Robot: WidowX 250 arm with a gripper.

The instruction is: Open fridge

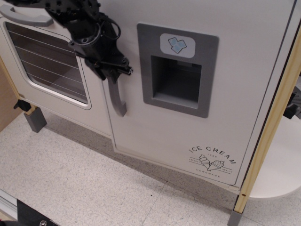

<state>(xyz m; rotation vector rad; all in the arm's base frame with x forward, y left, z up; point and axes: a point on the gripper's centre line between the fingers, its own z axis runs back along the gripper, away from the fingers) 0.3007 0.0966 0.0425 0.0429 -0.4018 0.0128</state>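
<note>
The fridge door (188,127) is tall and white, with a grey ice dispenser panel (176,70) and an "ICE CREAM" logo (212,157) low on the right. Its left edge stands a little out from the cabinet, so the door is ajar. My black gripper (110,71) comes in from the upper left and is shut on the top part of the vertical grey handle (117,99). The handle's upper end is hidden behind the fingers.
The white oven door (51,61) with a window and a horizontal grey handle (26,16) stands to the left of the fridge. A wooden side post (268,132) runs down the right. A speckled floor (84,183) lies below, with a grey cabinet foot (35,120).
</note>
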